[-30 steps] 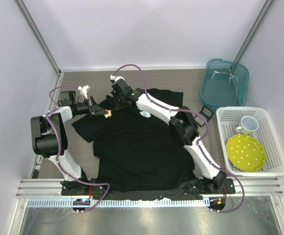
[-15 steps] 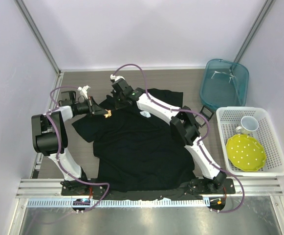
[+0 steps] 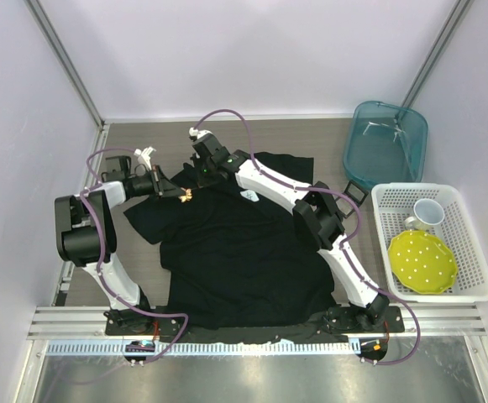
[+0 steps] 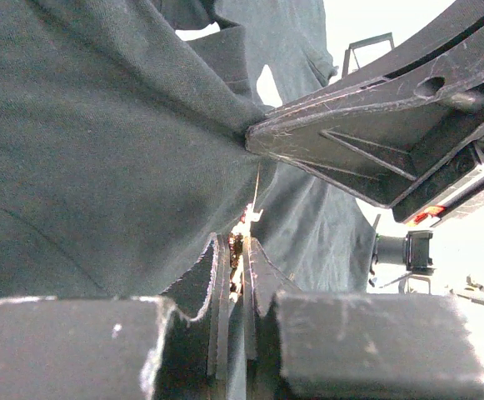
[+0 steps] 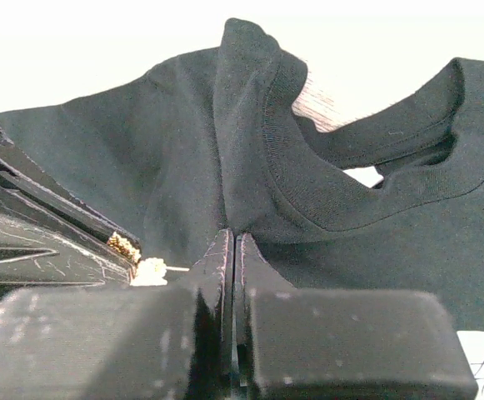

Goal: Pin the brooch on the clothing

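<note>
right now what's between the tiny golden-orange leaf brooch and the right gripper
A raised fold of the black short-sleeved T-shirt, pinched by the right gripper; the brooch's thin pin points at it. Seen in the left wrist view.

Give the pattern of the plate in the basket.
The plate is yellow-green with small white dots, clearest in the top view.

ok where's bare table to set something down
Bare wooden table behind the black T-shirt, up to the teal plastic bin. Crowded near the collar: left gripper with the orange leaf brooch meets right gripper pinching fabric. White basket fills the right.
</note>
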Tool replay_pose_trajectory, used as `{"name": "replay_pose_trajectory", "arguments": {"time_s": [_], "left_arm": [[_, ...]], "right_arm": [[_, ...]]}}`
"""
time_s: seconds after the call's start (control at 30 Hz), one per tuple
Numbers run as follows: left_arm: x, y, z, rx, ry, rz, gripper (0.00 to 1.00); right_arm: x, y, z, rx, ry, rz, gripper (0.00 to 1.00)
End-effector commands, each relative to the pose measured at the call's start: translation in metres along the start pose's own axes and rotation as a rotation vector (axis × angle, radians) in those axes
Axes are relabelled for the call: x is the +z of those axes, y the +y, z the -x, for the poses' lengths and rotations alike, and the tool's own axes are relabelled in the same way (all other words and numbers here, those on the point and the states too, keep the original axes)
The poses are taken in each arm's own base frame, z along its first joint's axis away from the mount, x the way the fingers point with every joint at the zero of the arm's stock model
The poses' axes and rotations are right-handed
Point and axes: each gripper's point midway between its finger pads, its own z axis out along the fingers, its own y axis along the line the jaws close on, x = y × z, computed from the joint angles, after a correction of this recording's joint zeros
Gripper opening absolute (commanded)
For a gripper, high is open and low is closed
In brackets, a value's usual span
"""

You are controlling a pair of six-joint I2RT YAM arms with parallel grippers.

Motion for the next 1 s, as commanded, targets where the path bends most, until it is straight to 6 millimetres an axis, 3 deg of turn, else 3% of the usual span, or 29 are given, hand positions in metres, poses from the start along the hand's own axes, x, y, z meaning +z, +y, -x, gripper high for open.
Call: {"name": "replay_pose_trajectory", "arguments": {"time_s": [0.0,0.23,0.3,0.33,0.43,0.67,0.97], "left_arm": [[0.006,-0.010,0.009,0.053,0.000,-0.046,0.02],[0.010,-0.014,0.008,0.059,0.010,-0.066,0.02],[0.010,-0.014,0.007,0.060,0.011,-0.067,0.02],[0.009,-0.014,0.007,0.061,0.010,-0.068,0.02],[0.009,-0.015,0.007,0.063,0.008,-0.068,0.02],[0.008,-0.018,0.007,0.072,0.004,-0.071,0.02],[0.007,-0.020,0.005,0.078,0.003,-0.072,0.02]], "right_arm": [[-0.038,0.021,0.044,0.006,-0.106,0.071,0.01],[-0.037,0.022,0.041,0.009,-0.091,0.100,0.01],[-0.038,0.018,0.042,0.017,-0.088,0.104,0.07],[-0.040,0.017,0.044,0.019,-0.089,0.104,0.16],[-0.043,0.009,0.045,0.019,-0.090,0.090,0.24],[-0.046,-0.005,0.042,0.023,-0.080,0.059,0.27],[-0.038,0.008,0.036,0.076,-0.047,0.123,0.31]]}}
